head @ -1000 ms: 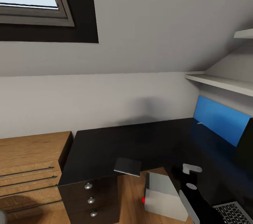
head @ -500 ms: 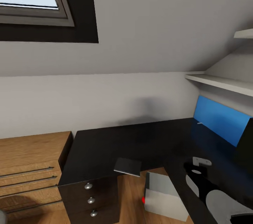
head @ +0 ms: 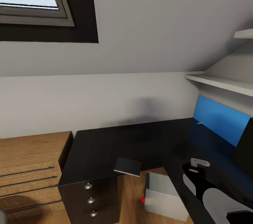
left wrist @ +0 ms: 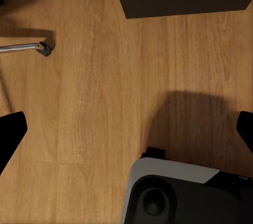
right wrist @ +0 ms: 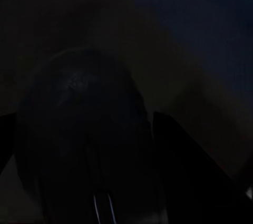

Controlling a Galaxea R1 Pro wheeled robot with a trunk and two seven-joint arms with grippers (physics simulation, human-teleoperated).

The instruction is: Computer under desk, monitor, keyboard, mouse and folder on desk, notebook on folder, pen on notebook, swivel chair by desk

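Mouse (right wrist: 84, 139) sat rounded and dark right between the right gripper's fingers (right wrist: 182, 176) in the right wrist view, very dim; fingers flanked it close on both sides, but actual contact could not be told. In the head view the right arm (head: 207, 192) reached over the glossy black desk (head: 116, 143) at lower right; gripper tips hidden there. Notebook (head: 128, 166) lay flat on the desk's front edge just right of the drawer unit (head: 90, 196). Computer (head: 164, 196) stood on the wood floor under the desk, red light at its lower corner. Monitor (head: 246, 146) edge showed at far right, next to the blue wall panel (head: 218, 118). Left gripper (left wrist: 126, 129) hung spread open over bare floor (left wrist: 89, 103), fingers (left wrist: 10, 129) wide apart, with a chrome chair leg and castor (left wrist: 31, 48) nearby. Oak cabinet (head: 31, 157) stood left of the desk.
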